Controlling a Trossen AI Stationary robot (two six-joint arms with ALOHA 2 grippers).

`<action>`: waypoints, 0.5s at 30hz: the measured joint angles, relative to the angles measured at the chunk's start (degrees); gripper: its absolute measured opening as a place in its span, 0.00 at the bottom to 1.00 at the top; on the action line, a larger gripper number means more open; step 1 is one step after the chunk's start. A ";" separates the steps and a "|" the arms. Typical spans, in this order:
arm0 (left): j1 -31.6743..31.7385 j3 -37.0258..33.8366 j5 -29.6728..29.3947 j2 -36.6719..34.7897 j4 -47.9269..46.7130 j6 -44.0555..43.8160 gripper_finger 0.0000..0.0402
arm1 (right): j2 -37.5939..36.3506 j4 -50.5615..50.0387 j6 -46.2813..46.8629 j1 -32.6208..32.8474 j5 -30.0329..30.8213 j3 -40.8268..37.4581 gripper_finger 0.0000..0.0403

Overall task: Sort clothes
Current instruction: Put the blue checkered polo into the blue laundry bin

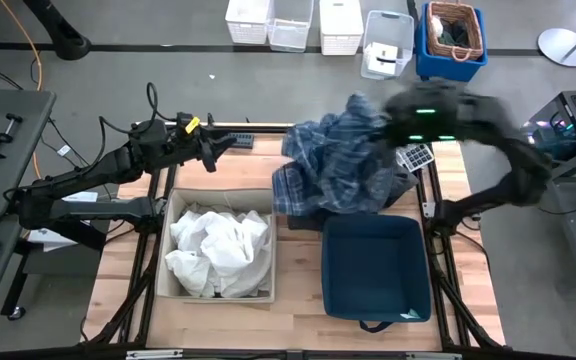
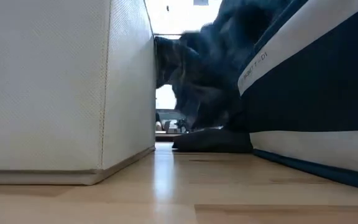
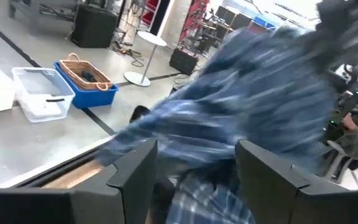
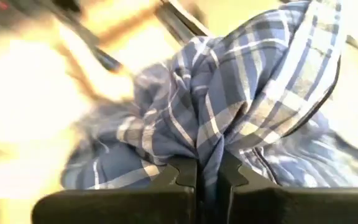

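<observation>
The blue-and-white plaid shirt (image 1: 343,165) hangs bunched over the table's far middle, just beyond the navy bin (image 1: 376,268). My right gripper (image 1: 393,120), blurred, is above it and shut on it; the right wrist view shows the shirt (image 4: 229,93) gathered between the fingers. My left gripper (image 1: 223,147) is open and empty at the far left, pointing toward the shirt (image 3: 247,112). White garments (image 1: 218,245) lie in the beige bin (image 1: 173,215). In the low view, dark cloth (image 2: 210,81) hangs between the two bins. My right gripper pinches a bunched fold of the plaid shirt (image 4: 207,152) between its two shut fingers, with several layers gathered there. The shirt hangs below the gripper, and a dark garment (image 1: 303,190) rests on the table by the navy bin's far edge.
The beige bin (image 2: 61,87) stands left of centre and the navy bin (image 2: 316,93) right of it, with a narrow gap between them. Beyond the table's far edge, white crates (image 1: 293,22) and a blue box holding a wicker basket (image 1: 453,35) stand on the floor.
</observation>
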 joint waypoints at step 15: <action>0.00 0.00 -3.99 0.00 0.00 0.95 0.51 | -15.27 0.23 39.40 37.08 -7.39 -13.19 0.00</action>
